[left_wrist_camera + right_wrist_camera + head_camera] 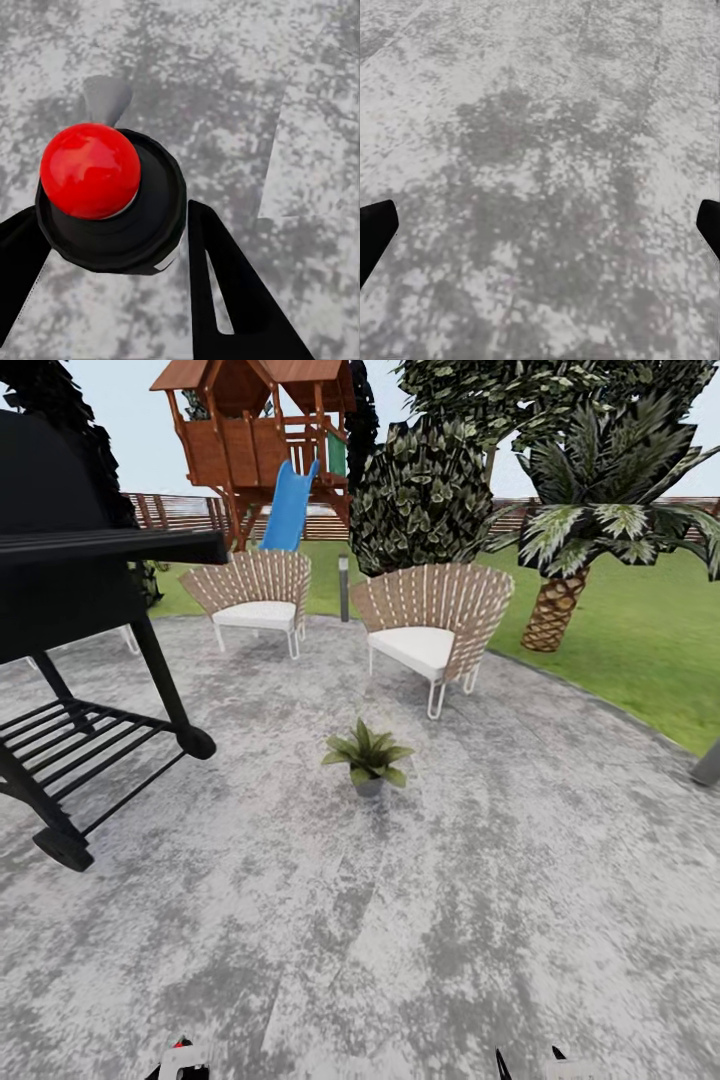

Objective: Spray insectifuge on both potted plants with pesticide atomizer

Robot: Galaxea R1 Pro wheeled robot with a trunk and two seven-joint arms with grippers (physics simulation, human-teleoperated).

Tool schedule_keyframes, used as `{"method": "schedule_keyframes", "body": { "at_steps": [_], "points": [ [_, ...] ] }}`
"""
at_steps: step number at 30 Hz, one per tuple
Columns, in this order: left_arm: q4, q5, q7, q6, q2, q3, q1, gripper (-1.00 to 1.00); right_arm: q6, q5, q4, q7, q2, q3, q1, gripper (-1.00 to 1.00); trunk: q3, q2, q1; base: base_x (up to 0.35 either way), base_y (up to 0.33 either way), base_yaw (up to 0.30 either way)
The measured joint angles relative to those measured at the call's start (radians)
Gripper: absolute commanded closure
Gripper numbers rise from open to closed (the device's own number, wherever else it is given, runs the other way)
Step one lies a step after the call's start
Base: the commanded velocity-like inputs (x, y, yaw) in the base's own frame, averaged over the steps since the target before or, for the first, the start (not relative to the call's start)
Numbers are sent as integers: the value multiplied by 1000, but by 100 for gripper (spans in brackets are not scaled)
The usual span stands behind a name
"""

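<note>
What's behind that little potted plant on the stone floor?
Behind the potted plant stands a wicker chair with a white cushion, then a bollard light and lawn; the chair's far legs are hidden.

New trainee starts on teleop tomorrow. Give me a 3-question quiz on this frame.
1. True or false: the right end effector holds the atomizer.
2. The plant on the patio stands: A) under the grill, B) in front of the right chair, C) on the lawn.
3. What colour is the atomizer's top?

Key
1. False. The left end effector holds it, and the right one is open over bare patio.
2. B
3. Red
</note>
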Motion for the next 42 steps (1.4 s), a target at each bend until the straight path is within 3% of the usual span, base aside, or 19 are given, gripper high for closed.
{"method": "schedule_keyframes", "body": {
  "at_steps": [31,42],
  "points": [
    [0,1,0,0,0,0,0,100,0,0,0,0,0,0,0,-100,0,0,0,291,207,-42],
    [0,1,0,0,0,1,0,100,0,0,0,0,0,0,0,-100,0,0,0,165,217,-2]
  ]
}}
